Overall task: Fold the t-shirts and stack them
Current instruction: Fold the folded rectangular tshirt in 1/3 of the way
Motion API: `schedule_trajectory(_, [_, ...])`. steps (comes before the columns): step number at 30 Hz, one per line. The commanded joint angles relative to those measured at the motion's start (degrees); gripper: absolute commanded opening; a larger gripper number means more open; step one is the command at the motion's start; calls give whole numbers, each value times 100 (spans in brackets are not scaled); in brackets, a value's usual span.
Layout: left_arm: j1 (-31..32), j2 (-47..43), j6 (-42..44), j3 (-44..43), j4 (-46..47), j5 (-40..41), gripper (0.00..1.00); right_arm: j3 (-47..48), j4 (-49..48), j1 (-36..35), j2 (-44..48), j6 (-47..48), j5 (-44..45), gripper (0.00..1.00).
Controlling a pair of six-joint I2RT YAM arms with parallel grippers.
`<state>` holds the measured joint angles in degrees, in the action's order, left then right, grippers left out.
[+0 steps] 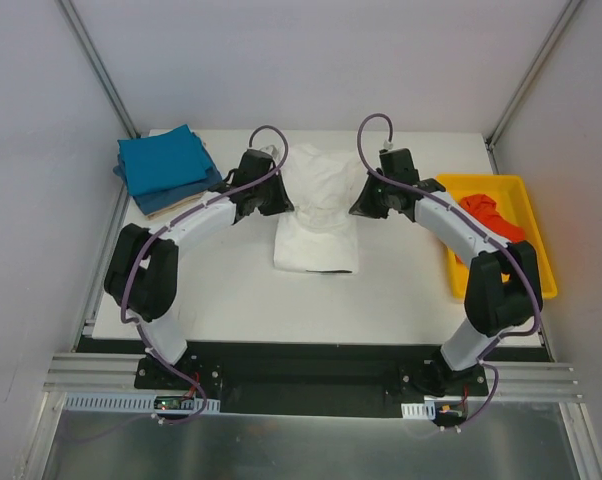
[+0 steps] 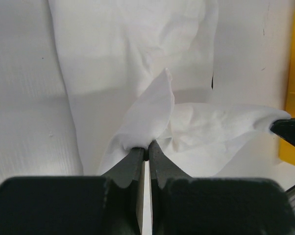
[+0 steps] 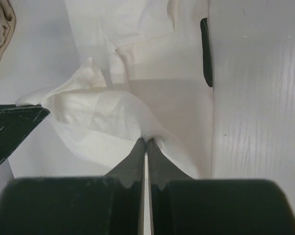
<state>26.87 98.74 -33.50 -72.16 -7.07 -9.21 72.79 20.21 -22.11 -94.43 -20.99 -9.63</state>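
Note:
A white t-shirt lies partly folded at the middle of the table, a strip of black print at its near edge. My left gripper is shut on its left edge and lifts a peak of cloth. My right gripper is shut on its right edge. Folded teal-blue shirts are stacked at the back left on a tan one. An orange-red shirt lies bunched in the yellow tray.
The yellow tray stands at the right edge of the table. White walls with metal posts close the table on three sides. The arms' bases sit on the black rail at the near edge.

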Motion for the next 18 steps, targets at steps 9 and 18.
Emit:
schedule_trajectory(9, [-358, 980, 291, -887, 118, -363, 0, 780, -263, 286, -901, 175, -689, 1])
schedule_trajectory(18, [-569, 1341, 405, -1159, 57, -722, 38, 1114, -210, 453, -1350, 139, -909, 27])
